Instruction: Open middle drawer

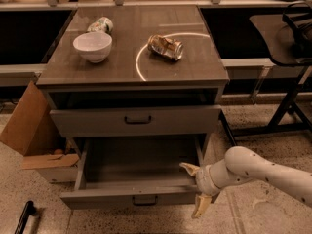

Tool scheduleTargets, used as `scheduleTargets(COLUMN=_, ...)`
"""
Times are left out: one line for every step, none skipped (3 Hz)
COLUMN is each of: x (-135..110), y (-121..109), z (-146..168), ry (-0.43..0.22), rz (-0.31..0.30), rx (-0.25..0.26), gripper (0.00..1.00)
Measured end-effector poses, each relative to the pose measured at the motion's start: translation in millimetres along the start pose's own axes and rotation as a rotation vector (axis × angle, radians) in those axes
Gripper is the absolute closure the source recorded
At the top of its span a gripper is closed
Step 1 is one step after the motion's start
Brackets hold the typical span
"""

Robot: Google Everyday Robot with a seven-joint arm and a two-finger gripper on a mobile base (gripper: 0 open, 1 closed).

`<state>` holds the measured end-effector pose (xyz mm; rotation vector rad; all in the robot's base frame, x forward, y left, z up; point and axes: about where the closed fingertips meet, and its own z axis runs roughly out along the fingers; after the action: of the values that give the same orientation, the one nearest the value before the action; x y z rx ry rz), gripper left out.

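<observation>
The middle drawer (134, 197) of the grey cabinet stands pulled far out, its plain grey box (139, 160) showing and its small dark handle (145, 199) at the centre of the front panel. My gripper (195, 188) is at the right end of that front panel, on my white arm (263, 172) that comes in from the right. It is open: one tan finger (187, 168) points into the drawer box and the other hangs outside the front, with the panel's end between them. The drawer above (137, 120) is nearly shut.
On the cabinet top (117, 72) are a white bowl (92, 46), a crushed can (165, 47) and a tipped container (101, 24). An open cardboard box (29, 130) stands left of the cabinet. Black metal legs (287, 106) stand at the right. A dark object (24, 217) lies on the floor.
</observation>
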<state>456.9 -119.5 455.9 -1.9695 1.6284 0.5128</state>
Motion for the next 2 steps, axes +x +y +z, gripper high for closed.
scheduleTargets(x=4, y=-7, z=-21, ry=-0.027, rz=-0.015, rx=0.001, gripper=0.0)
scheduleTargets(x=7, y=-22, z=-62, ry=-0.021, rz=-0.042, rx=-0.016, gripper=0.0)
